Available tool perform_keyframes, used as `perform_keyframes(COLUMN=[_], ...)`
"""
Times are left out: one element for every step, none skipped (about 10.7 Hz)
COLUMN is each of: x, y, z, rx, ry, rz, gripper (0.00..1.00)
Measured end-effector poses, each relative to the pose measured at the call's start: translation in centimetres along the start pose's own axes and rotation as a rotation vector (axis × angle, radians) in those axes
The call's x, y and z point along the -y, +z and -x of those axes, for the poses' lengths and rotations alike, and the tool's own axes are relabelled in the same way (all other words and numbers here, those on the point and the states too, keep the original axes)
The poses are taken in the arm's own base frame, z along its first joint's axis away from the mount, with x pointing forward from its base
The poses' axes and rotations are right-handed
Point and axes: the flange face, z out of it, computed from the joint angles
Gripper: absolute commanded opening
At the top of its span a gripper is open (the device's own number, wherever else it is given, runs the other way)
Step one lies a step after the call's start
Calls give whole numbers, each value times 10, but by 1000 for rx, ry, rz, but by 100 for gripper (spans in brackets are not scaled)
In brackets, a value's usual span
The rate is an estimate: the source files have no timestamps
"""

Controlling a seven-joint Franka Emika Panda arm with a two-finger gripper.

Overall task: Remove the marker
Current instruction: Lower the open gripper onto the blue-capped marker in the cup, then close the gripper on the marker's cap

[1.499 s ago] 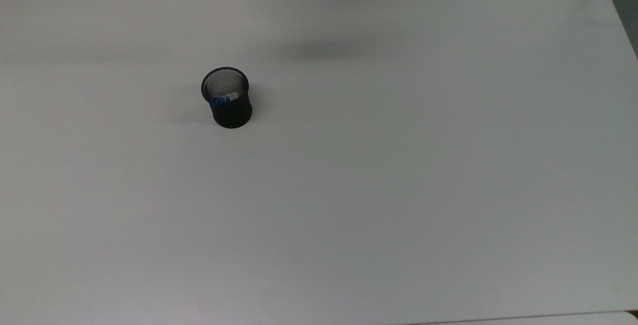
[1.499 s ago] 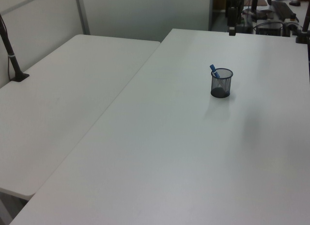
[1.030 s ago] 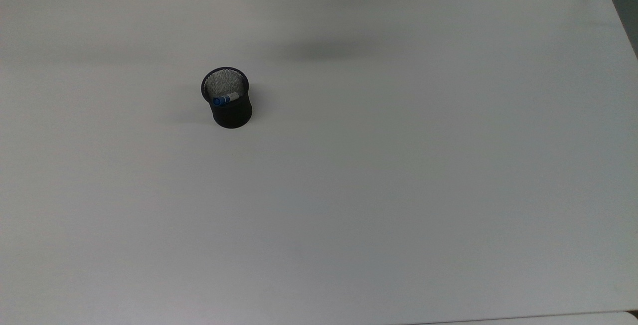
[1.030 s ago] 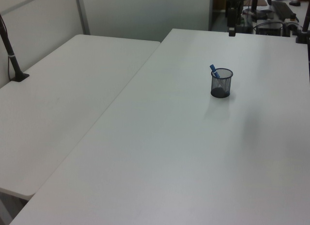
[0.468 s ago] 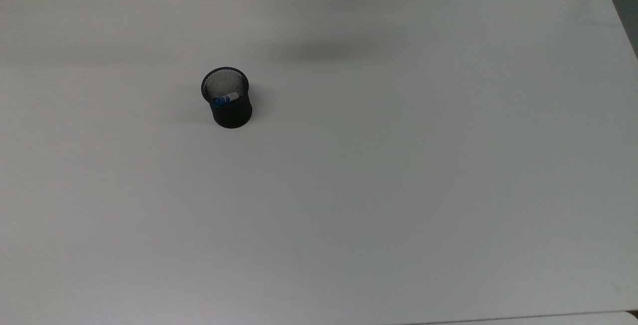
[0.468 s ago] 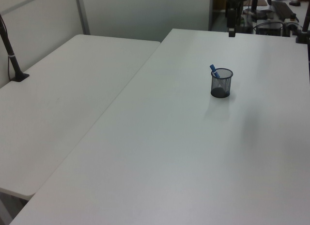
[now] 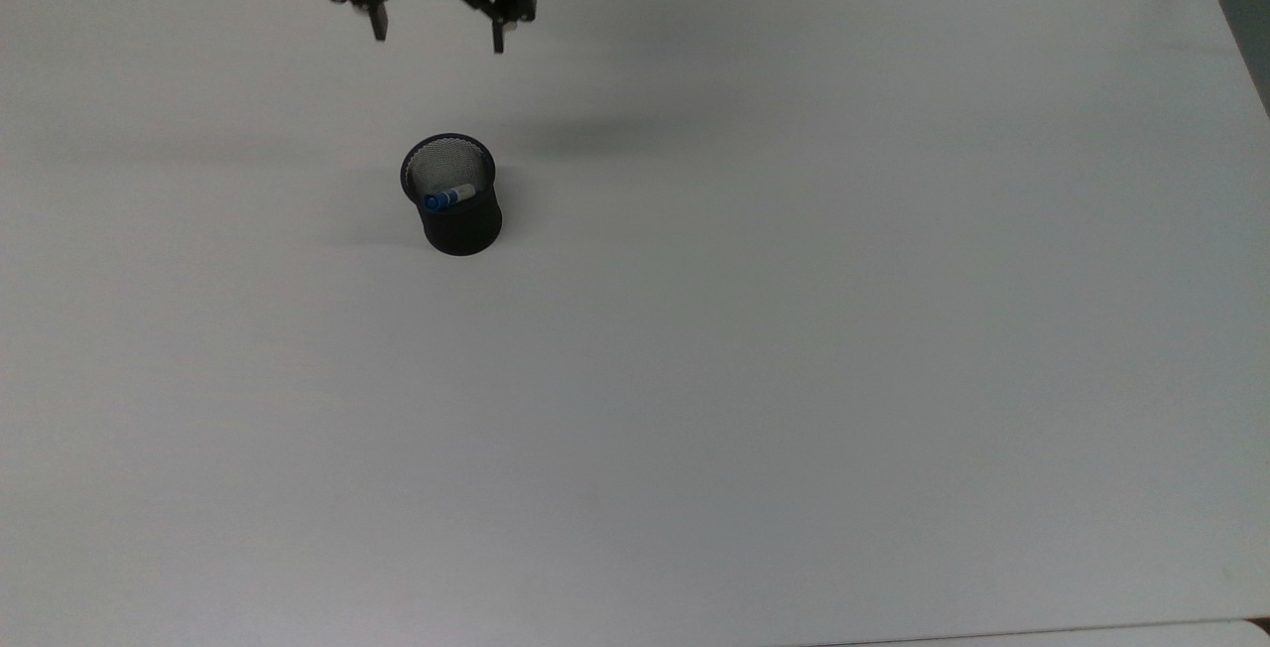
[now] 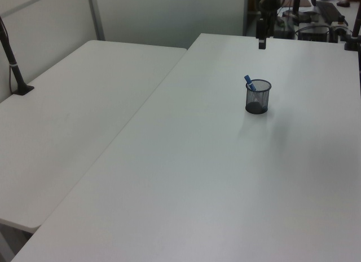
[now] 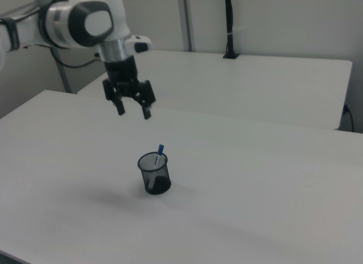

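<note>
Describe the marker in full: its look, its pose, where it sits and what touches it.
The marker is slim, with a blue cap and a white-grey barrel. It stands cap up inside the black mesh cup, tilted so it leans on the rim, the cap poking just above it. In the top view it lies against the cup's near inner wall. The cup stands upright on the white table. The open tool hangs above, apart from it.
</note>
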Motion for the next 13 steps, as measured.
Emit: perform_keyframes(x=[-9,-15,-17,-17,-16,-15,-14,-14,-13,-13,-12,-12,-12], y=[17,37,58,78,95,109,119,127,133,139,141,142,141], z=[-8,-16,-25,-34,-41,-47,-52,-56,-60,-62,-63,-63,-63], rx=[7,12,13,13,13,9,6,-3,-11,-13,-11,-10,-12], ry=[-20,-34,-38,-42,-46,-49,-50,-51,-52,-53,-54,-54,-54], rz=[-1,-2,1,7,8,8,8,8,8,8,7,7,7], gripper=[100,100,100,94,78,64,50,36,27,22,18,14,12])
